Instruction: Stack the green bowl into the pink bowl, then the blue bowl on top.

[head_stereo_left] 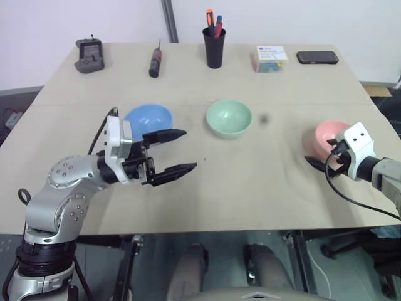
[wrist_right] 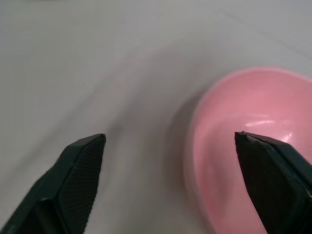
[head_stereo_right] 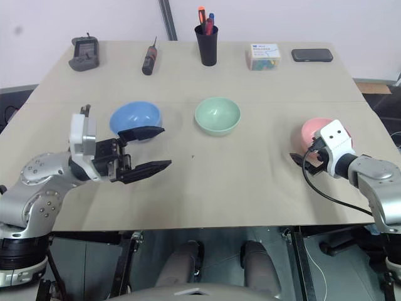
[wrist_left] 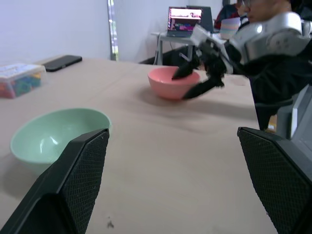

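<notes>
Tan table [head_stereo_left: 207,182], pink bowl [head_stereo_left: 327,137] straddled by spread right pincer [wrist_left: 195,80]

Three bowls sit on the table [head_stereo_left: 263,188], one of each colour: one blue bowl [head_stereo_left: 148,118] at about nine o'clock from the middle one, one green bowl [head_stereo_left: 229,118] near the table's centre, and one pink bowl [head_stereo_left: 327,137] at about three o'clock. Along the twelve o'clock edge there are five more items, one of each kind: one grey handheld controller [head_stereo_left: 89,55], one red-and-black screwdriver [head_stereo_left: 155,61], one black pen cup [head_stereo_left: 213,46], one clear box of coloured pieces [head_stereo_left: 270,58] and one black phone [head_stereo_left: 317,58]. The cup holds at least two pens [head_stereo_left: 213,21]; an exact count cannot be made out.
</notes>
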You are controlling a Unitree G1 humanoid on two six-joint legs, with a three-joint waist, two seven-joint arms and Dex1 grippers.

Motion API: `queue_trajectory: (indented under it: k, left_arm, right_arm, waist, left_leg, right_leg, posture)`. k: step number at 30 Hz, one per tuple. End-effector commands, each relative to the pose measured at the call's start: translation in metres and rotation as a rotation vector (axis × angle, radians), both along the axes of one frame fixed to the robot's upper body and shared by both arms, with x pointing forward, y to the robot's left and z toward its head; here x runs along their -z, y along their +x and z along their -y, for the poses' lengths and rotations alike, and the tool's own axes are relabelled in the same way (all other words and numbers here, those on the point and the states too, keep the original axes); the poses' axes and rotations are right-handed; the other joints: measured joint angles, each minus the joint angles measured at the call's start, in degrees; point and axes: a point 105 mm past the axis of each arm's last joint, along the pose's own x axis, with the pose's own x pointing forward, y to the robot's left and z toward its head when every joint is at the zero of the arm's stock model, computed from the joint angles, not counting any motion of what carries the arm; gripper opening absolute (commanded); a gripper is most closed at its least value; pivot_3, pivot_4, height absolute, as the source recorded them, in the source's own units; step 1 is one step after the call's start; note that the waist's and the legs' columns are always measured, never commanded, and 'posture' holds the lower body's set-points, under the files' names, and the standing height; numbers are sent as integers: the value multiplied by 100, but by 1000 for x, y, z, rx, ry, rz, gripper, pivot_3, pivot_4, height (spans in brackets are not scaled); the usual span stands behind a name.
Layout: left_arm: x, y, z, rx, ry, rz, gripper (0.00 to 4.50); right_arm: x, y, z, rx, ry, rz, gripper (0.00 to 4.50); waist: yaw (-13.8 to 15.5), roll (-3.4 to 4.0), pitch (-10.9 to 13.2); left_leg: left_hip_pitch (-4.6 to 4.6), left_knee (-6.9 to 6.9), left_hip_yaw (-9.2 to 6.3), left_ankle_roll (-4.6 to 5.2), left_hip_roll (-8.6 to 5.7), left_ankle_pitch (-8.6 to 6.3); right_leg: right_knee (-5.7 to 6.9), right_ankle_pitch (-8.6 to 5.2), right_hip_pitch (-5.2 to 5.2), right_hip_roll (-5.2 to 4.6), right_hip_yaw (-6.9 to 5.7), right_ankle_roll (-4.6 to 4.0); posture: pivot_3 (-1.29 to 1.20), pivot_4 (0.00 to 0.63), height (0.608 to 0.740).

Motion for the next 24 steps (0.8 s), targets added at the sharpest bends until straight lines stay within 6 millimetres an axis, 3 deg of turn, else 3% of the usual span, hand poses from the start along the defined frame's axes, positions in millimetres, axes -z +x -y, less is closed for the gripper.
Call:
queue_trajectory:
  k: [1,5,8,11,14,20,24]
  left_arm:
    - [-13,-7,7,26,-15,53,4500]
    - [-15,-7,4,0,-28,55,4500]
    - [-11,-6,3,-19,-22,63,4500]
    - [-12,-4,3,-49,-39,65,4500]
    - [-10,3,-2,-113,-30,77,4500]
    - [-1,25,-31,-338,-18,89,4500]
    - [-5,28,-35,-369,-32,109,4500]
  right_arm:
    - [-6,13,10,56,-30,34,2801]
    - [-8,16,6,29,-34,41,992]
    - [-9,16,-3,-4,-37,39,58]
    - [-14,15,-14,-57,-74,65,58]
    - [-23,8,-38,-172,-89,97,58]
    - [-18,-40,-143,-592,0,90,58]
    - [-11,-51,-171,-678,38,60,58]
  waist:
    - [-6,0,0]
    - [-4,0,0]
    - [-4,0,0]
    - [-4,0,0]
    - [-9,1,0]
    - [-23,1,0]
    - [17,1,0]
  left_leg:
    - [1,0,0,0,0,0]
    - [2,0,-2,0,1,0]
    - [2,0,-1,0,0,0]
    - [2,1,-1,0,0,0]
    - [2,1,-2,0,1,0]
    - [7,-2,-7,0,8,0]
    - [1,7,-13,0,5,0]
  right_leg:
    - [0,0,0,0,0,0]
    - [5,0,0,1,-2,0]
    - [4,0,0,1,0,0]
    - [5,0,0,1,0,0]
    - [6,0,0,1,-1,0]
    - [8,0,0,8,-4,1]
    - [8,0,1,6,-9,0]
  posture:
    - [0,150,740]
    - [0,150,740]
    - [0,150,740]
    - [0,150,740]
    - [0,150,740]
    - [0,150,740]
    - [0,150,740]
